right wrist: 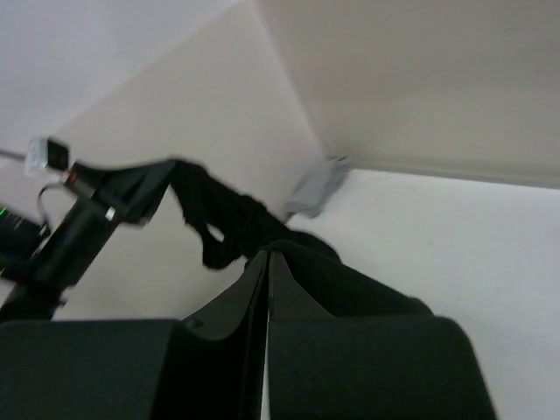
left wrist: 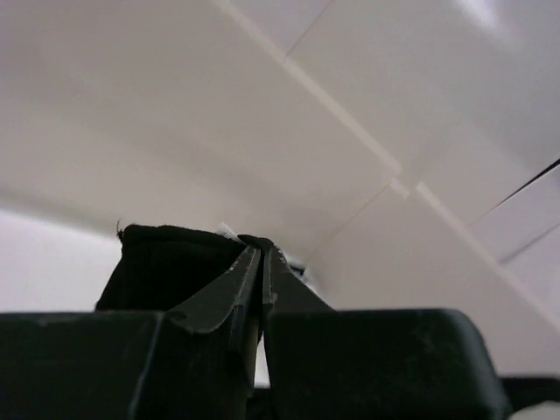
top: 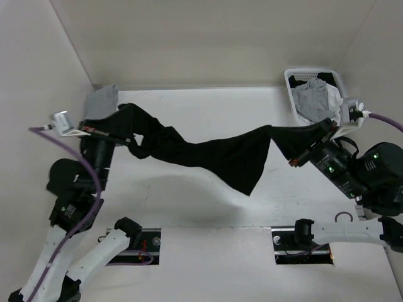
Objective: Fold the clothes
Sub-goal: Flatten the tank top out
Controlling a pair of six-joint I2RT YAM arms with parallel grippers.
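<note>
- Shirt (top: pixel 214 154) hangs twisted above table (top: pixel 208 217), ends held apart, middle sagging.
- Left gripper (left wrist: pixel 260 254) pinched on one end; right gripper (right wrist: pixel 267 258) pinched on the other.
- We judge: thin pinch may slip under tension, dropping it bunched.

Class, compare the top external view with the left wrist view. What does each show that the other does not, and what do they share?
Top only: the black T-shirt hanging stretched between both arms, the right gripper, a white basket, a grey cloth. Left wrist only: close up, the fingers pressed shut on fabric. Shared: the left gripper pinching the T-shirt.
</note>
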